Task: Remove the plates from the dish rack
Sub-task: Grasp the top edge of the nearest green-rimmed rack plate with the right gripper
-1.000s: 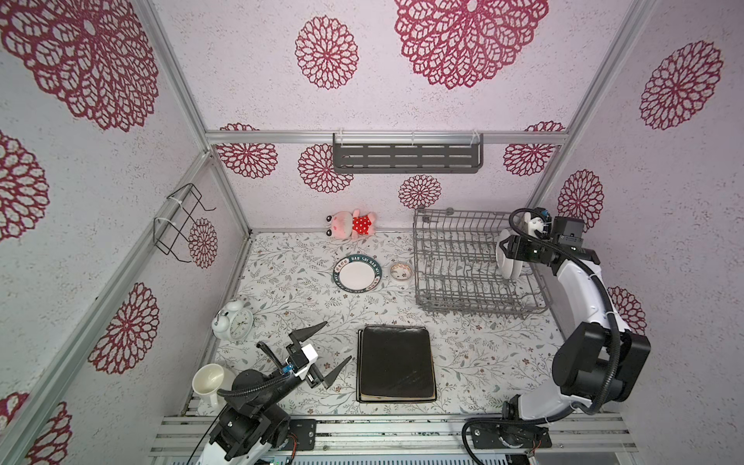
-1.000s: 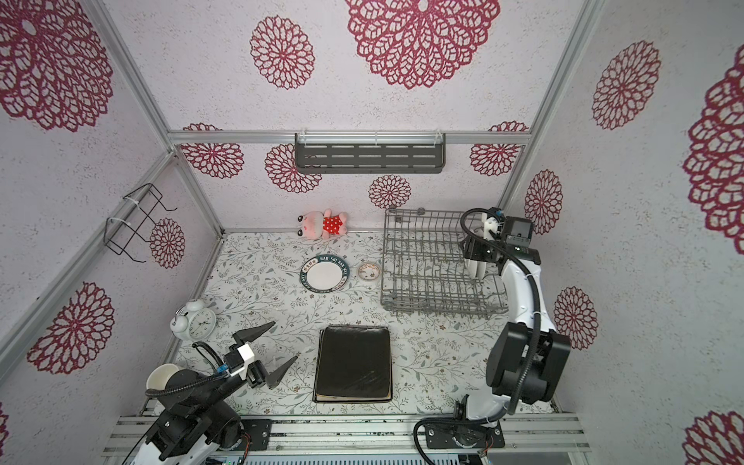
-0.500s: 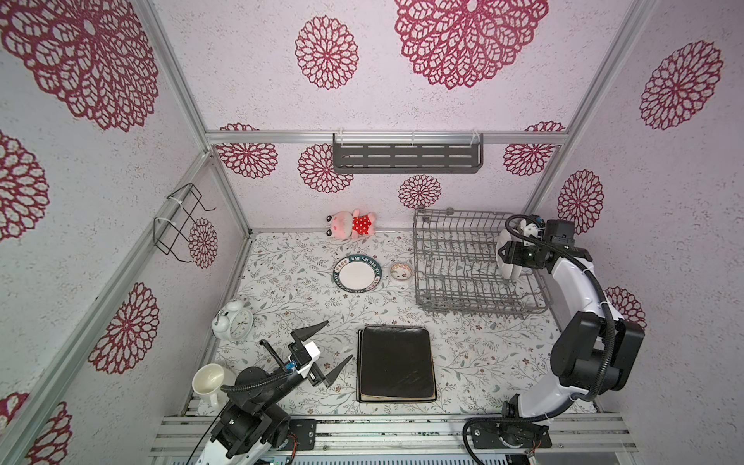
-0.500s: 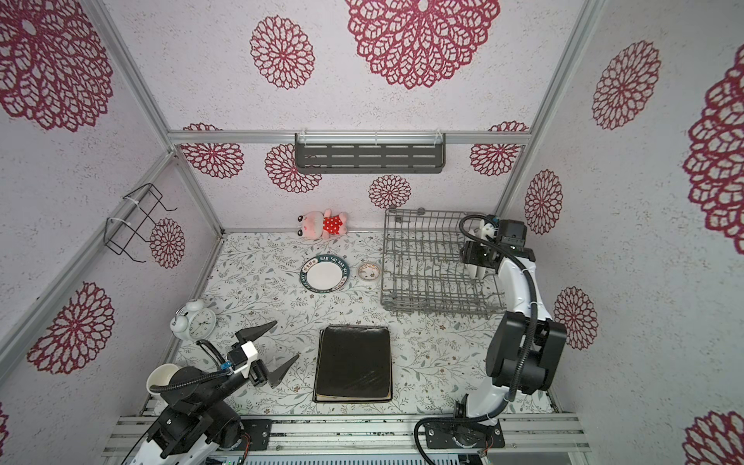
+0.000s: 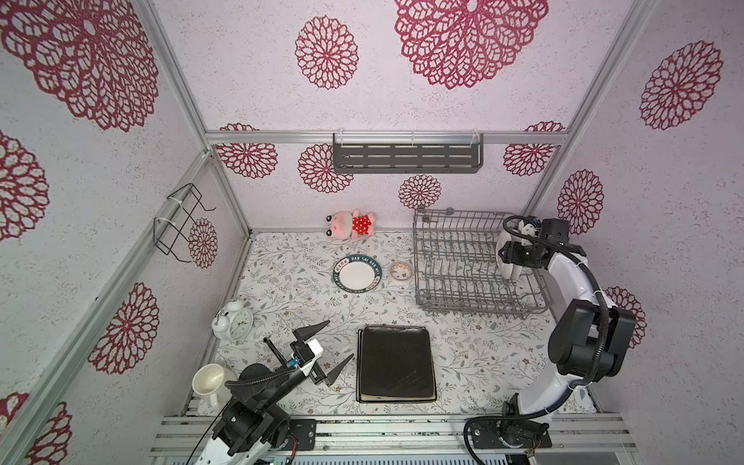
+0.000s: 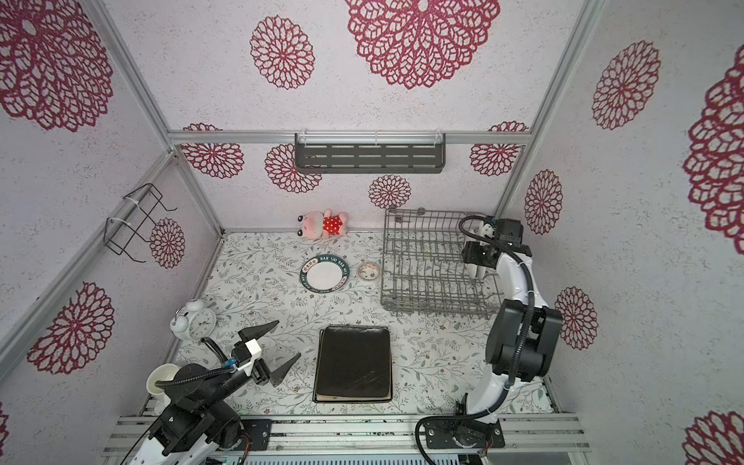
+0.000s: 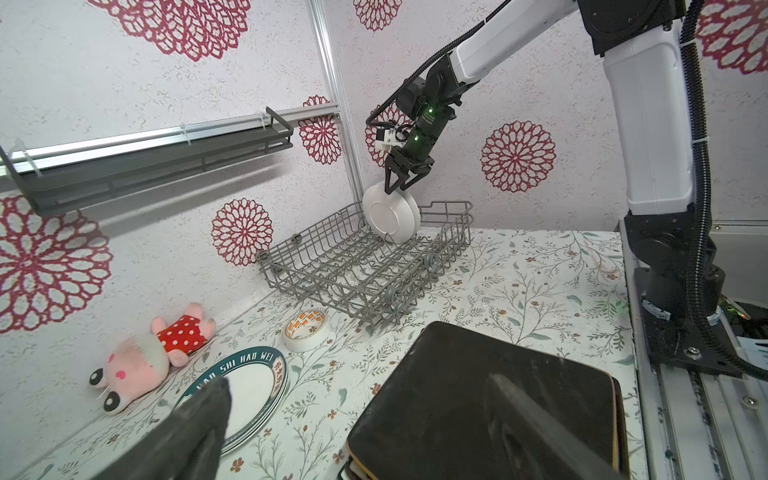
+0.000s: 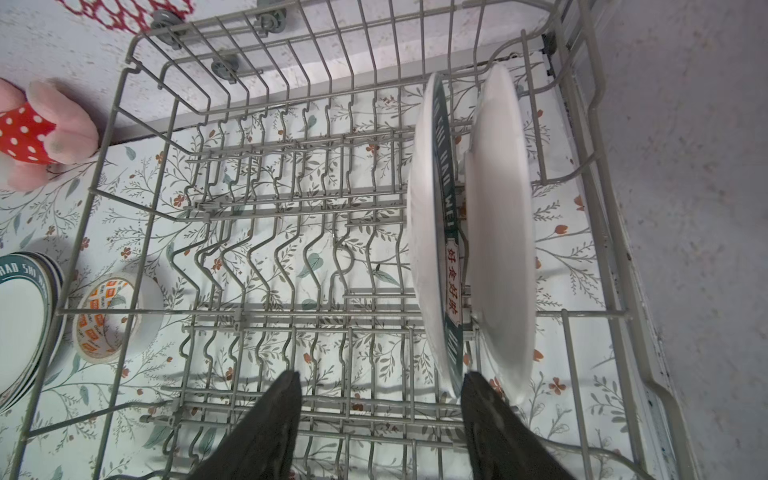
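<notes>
Now your right claw point(image 8: 380, 376) hovered spread, empty, over the green-rimmed plate point(image 8: 424, 232) in the dish rack point(image 5: 479, 311); lowering and pinching its rim looked next.

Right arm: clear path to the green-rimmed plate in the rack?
Probably yes: the right end effector hangs open just above the green-rimmed plate in the dish rack, nothing between; the white plate stands close beside it.

Top views look down from overhead; both wrist cameras, nearer, share the dish rack point(image 7: 358, 269).
</notes>
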`<control>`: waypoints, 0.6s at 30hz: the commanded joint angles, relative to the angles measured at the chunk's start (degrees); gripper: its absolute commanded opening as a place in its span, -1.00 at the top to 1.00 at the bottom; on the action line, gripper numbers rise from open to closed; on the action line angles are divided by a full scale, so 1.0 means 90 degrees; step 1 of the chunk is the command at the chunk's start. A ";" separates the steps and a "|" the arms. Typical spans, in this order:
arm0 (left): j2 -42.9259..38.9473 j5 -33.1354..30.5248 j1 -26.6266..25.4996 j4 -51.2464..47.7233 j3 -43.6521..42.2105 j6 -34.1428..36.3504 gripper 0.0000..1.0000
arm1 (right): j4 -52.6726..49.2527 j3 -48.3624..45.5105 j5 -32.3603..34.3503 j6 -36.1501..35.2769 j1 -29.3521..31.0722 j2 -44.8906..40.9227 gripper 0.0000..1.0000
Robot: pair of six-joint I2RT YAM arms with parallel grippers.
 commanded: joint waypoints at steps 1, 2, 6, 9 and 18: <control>0.0096 -0.0053 0.0063 0.0067 -0.0052 0.0065 -0.95 | 0.0189 0.0235 0.0107 -0.0132 -0.0016 0.0063 -0.25; 0.0115 -0.0055 0.0064 0.0070 -0.0053 0.0063 -0.95 | 0.0202 0.0249 0.0117 -0.0161 -0.0017 0.0110 -0.25; 0.0158 -0.0081 0.0067 0.0087 -0.0065 0.0062 -0.95 | 0.0313 0.0262 0.0114 -0.0273 -0.0018 0.0225 -0.22; 0.0197 -0.0064 0.0079 0.0097 -0.0065 0.0061 -0.95 | 0.0344 0.0284 0.0147 -0.0339 -0.0010 0.0319 -0.17; 0.0286 -0.0075 0.0081 0.0111 -0.0062 0.0067 -0.95 | 0.0465 0.0301 0.0250 -0.0628 -0.0023 0.0513 -0.04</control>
